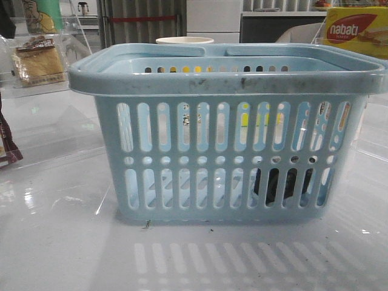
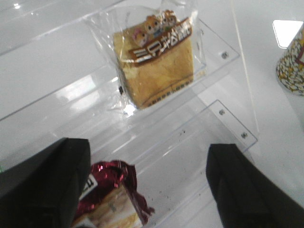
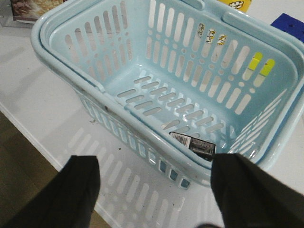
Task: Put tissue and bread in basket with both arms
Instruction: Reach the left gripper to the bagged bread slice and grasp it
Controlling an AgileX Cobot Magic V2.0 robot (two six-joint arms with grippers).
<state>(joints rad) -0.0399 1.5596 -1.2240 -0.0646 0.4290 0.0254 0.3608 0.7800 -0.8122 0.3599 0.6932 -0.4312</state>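
Note:
The light-blue basket (image 1: 224, 139) stands in the middle of the table; it also shows in the right wrist view (image 3: 118, 118). The small dark tissue pack (image 3: 198, 146) lies on the basket's floor by one wall, seen through the slots in the front view (image 1: 282, 185). The wrapped bread slice (image 2: 156, 64) lies on a clear acrylic shelf (image 2: 216, 50), also at the far left in the front view (image 1: 39, 63). My left gripper (image 2: 147, 190) is open and empty, above the shelf short of the bread. My right gripper (image 3: 154, 190) is open and empty, above the table beside the basket.
A dark brown-red packet (image 2: 111, 199) lies by my left finger, and at the left edge in the front view (image 1: 7, 145). A yellow-and-red nabati box (image 1: 357, 30) stands at the back right. A patterned cup (image 2: 292, 66) stands beside the shelf. A white cup (image 1: 185, 40) is behind the basket.

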